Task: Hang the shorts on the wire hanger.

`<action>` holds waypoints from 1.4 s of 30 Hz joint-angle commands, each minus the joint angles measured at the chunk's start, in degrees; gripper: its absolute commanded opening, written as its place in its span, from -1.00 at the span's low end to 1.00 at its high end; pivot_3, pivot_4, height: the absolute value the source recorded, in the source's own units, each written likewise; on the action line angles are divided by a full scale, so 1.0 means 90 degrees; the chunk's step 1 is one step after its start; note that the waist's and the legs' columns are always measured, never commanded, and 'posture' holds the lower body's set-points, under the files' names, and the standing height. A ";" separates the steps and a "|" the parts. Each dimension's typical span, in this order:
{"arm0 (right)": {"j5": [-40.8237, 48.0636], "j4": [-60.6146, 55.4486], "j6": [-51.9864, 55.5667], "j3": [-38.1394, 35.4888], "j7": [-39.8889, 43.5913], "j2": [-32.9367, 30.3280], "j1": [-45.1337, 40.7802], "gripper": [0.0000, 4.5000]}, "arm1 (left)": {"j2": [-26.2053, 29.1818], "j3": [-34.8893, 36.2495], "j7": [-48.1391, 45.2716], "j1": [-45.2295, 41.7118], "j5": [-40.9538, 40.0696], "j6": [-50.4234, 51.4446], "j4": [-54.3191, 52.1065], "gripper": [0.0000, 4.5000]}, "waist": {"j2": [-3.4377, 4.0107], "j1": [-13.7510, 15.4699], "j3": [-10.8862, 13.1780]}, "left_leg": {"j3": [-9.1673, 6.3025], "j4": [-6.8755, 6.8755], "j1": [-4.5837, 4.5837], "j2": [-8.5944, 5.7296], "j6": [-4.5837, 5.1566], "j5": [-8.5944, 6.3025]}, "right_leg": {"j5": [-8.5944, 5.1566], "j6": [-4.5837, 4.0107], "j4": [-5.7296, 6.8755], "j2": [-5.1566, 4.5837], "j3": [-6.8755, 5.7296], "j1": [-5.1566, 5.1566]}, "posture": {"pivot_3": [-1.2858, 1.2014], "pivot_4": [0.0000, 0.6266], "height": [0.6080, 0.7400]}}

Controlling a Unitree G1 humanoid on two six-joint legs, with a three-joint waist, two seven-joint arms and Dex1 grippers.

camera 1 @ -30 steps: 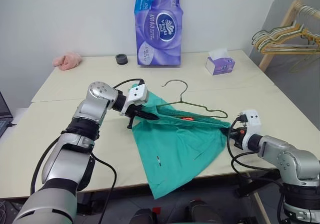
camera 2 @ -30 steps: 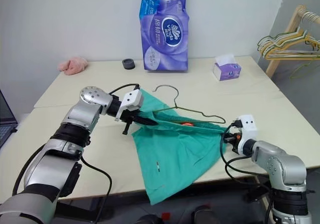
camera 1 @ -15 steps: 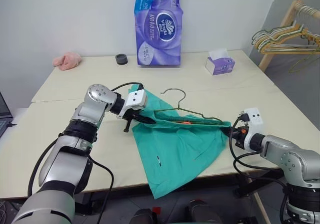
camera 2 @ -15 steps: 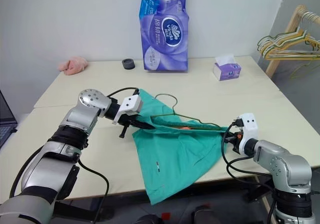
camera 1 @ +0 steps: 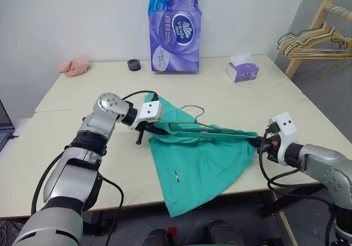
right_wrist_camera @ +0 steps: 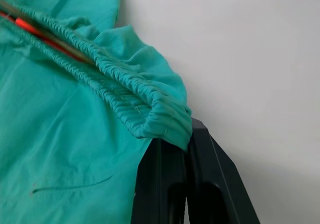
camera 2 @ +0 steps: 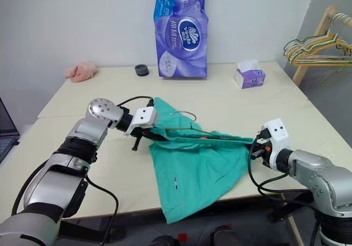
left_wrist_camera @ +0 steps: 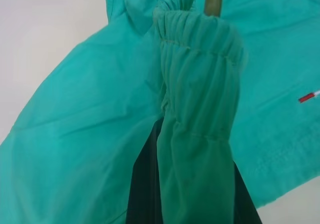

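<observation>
On the table (camera 1: 66,141), shorts (camera 1: 201,158) now stretched tauter between both clamped grippers, wire hanger (camera 1: 193,114) more buried.

One pair of shorts (camera 1: 201,158), one wire hanger (camera 1: 193,117), one tissue pack (camera 1: 174,27), one tissue box (camera 1: 242,70), one pink cloth (camera 1: 74,66), one black ring (camera 1: 133,65), two grippers.

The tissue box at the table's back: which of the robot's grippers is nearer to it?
Right. The right gripper sits in front of the tissue box, near the table's right edge; the left gripper is further off, across the shorts.
</observation>
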 commanded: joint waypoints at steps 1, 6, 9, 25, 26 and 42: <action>-0.0306 -0.0334 -0.0284 0.0207 0.0220 -0.0793 -0.0228 -0.99 | 0.0064 -0.0014 0.0354 -0.0171 0.0282 -0.0120 0.0101 -1.00 | 0.0003 0.0001 0.0002 | 0.0000 0.0000 0.0000 0.0000 0.0000 0.0000 | -0.0003 0.0006 0.0000 0.0000 -0.0001 0.0000 | -0.11 -0.85 1.00; -0.0623 -0.0425 -0.0652 0.1102 0.0480 -0.1438 -0.0895 -0.99 | -0.0235 -0.0037 0.0847 -0.0070 0.0368 0.0034 -0.0161 -1.00 | 0.0001 -0.0004 0.0003 | 0.0000 -0.0001 0.0000 0.0001 0.0000 0.0000 | -0.0007 0.0012 -0.0003 -0.0001 -0.0001 -0.0001 | -0.11 -0.85 1.00; -0.0943 -0.0442 -0.0898 0.1785 0.0627 -0.1584 -0.1388 -0.99 | -0.0370 -0.0080 0.1055 0.0094 0.0410 0.0179 -0.0455 -1.00 | 0.0001 -0.0010 0.0003 | 0.0000 -0.0005 0.0000 0.0003 0.0000 0.0000 | -0.0007 0.0012 -0.0005 0.0000 0.0000 -0.0002 | -0.12 -0.85 1.00; -0.1432 -0.0503 -0.1472 0.2403 0.1502 -0.1885 -0.1747 -0.24 | -0.0357 -0.0062 0.1244 0.0623 0.0364 0.0598 -0.1295 -1.00 | 0.0001 0.0007 0.0003 | -0.0002 -0.0003 -0.0003 0.0000 -0.0001 -0.0001 | 0.0006 -0.0010 -0.0007 -0.0008 -0.0003 -0.0003 | -0.10 -0.86 1.00; -0.1362 -0.0566 -0.1445 0.2341 0.1609 -0.1967 -0.1722 -0.09 | -0.0357 -0.0062 0.1256 0.0636 0.0365 0.0609 -0.1318 -1.00 | 0.0001 0.0007 0.0003 | -0.0002 -0.0004 -0.0003 0.0001 -0.0001 -0.0001 | 0.0006 -0.0010 -0.0007 -0.0008 -0.0004 -0.0003 | -0.10 -0.86 1.00; -0.1748 0.0062 -0.1490 0.2332 0.1579 -0.1965 -0.1226 0.64 | -0.0451 -0.0056 0.1201 0.0785 0.0232 0.0700 -0.1658 -1.00 | 0.0000 0.0011 0.0002 | -0.0001 -0.0005 -0.0001 0.0001 -0.0002 -0.0001 | 0.0006 -0.0010 -0.0007 -0.0009 -0.0003 -0.0002 | -0.10 -0.87 1.00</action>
